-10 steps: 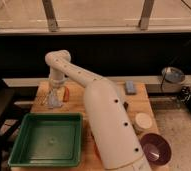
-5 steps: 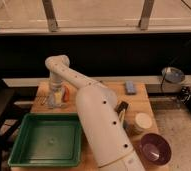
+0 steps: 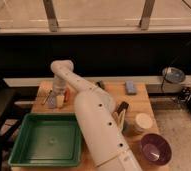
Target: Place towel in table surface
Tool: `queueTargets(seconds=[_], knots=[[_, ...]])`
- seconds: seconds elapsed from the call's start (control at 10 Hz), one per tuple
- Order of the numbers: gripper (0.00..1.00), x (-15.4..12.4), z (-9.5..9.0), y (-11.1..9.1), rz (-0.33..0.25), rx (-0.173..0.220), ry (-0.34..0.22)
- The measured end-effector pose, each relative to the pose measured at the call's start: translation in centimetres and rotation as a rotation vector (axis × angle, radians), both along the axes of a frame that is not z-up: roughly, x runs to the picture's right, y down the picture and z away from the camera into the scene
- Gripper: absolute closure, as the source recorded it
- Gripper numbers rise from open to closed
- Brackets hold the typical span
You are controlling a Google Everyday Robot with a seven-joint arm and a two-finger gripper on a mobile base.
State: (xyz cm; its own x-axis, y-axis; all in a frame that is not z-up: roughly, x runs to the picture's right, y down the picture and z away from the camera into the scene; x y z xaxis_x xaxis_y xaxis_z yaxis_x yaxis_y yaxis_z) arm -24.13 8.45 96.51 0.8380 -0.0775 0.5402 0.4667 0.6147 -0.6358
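A small pale blue-grey towel (image 3: 51, 101) shows at the far left of the light wooden table surface (image 3: 111, 95), just behind the green tray. My gripper (image 3: 57, 96) hangs right over it, at the end of the white arm that rises from the bottom of the view and bends at an elbow (image 3: 63, 69). The gripper's own body hides the contact, so I cannot tell whether the towel is held or lies on the wood. A small orange-yellow object (image 3: 62, 100) sits right beside the towel.
A green plastic tray (image 3: 45, 140) fills the near left of the table. A blue block (image 3: 131, 87) lies at the back right. A dark object (image 3: 122, 108), a white bowl (image 3: 143, 121) and a purple bowl (image 3: 155, 148) are on the right side. A metal bowl (image 3: 173, 75) stands beyond the table.
The arm's long white link has swung left, uncovering the dark object and more of the table's right side. The gripper stays over the far left corner by the towel.
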Motion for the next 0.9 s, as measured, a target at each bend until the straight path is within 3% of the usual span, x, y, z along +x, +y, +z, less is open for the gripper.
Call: queueTargets(seconds=[0.6,0.9], knots=[[0.97,0.35,-0.23,-0.51,0.000,0.002,0.003],[1.00,0.74,-0.26,-0.38,-0.005,-0.004,0.008]])
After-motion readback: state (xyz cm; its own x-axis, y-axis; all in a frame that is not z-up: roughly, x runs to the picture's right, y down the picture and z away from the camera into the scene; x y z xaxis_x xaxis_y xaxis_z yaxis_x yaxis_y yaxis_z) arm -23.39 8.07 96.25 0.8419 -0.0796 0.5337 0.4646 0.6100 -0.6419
